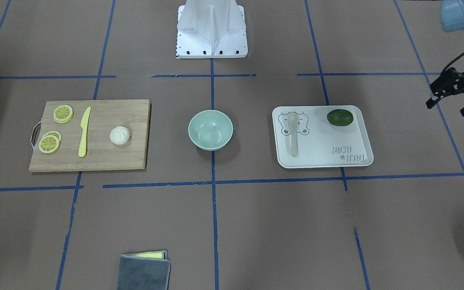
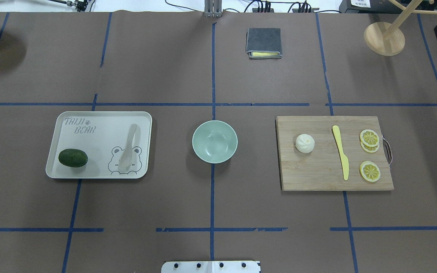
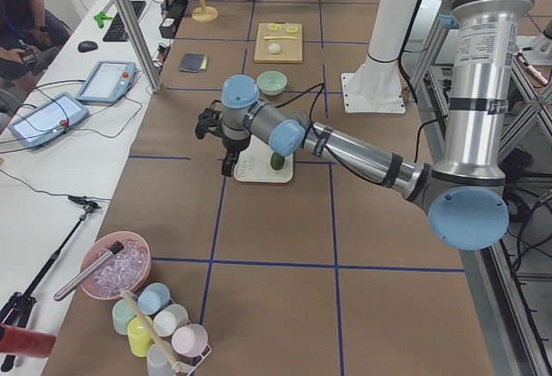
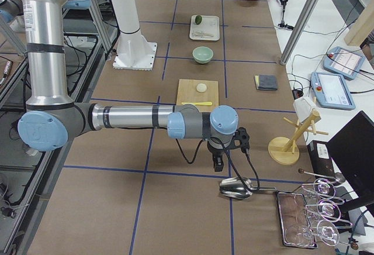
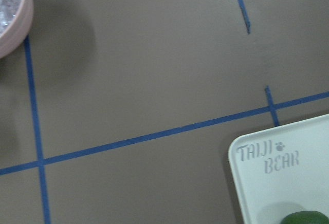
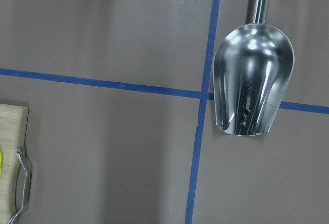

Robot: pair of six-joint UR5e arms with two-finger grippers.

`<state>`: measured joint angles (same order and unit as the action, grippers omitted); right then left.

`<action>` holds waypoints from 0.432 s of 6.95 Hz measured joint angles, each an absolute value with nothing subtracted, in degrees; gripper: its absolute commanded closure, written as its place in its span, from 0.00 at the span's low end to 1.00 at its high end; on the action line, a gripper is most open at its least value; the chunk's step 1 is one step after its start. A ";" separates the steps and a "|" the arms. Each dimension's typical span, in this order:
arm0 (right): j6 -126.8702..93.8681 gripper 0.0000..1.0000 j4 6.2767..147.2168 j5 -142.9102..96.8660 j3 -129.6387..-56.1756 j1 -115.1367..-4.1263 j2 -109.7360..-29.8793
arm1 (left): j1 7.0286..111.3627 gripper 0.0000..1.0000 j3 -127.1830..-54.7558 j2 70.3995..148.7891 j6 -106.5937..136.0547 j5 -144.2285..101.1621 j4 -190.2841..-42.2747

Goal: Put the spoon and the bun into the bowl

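The off-white spoon (image 1: 294,135) lies on a white tray (image 1: 328,155), also in the overhead view (image 2: 129,146). The white pleated bun (image 1: 119,135) sits on a wooden cutting board (image 1: 103,161), also overhead (image 2: 305,143). The mint-green bowl (image 1: 210,129) stands empty between them (image 2: 214,141). My left gripper (image 1: 445,110) hovers beyond the tray's outer side, open and empty. My right gripper (image 4: 225,152) shows only in the exterior right view, past the board's outer end above a metal scoop; it is open.
A dark green fruit (image 2: 73,157) lies on the tray. A yellow knife (image 2: 340,151) and lemon slices (image 2: 369,171) lie on the board. A folded grey cloth (image 2: 264,42), a wooden rack (image 2: 384,38), a metal scoop (image 6: 254,90) and a pink bowl (image 5: 10,23) sit around the edges.
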<state>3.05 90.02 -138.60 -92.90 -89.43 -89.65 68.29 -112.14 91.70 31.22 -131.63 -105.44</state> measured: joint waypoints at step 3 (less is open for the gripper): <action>-2.84 0.00 86.50 -138.69 -93.23 -89.25 -89.62 | 48.94 0.04 -111.78 97.66 54.03 -117.38 -113.00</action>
<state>-2.84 86.50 -138.69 -93.23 -89.25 -89.62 48.94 -111.78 97.66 54.03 -117.38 -113.00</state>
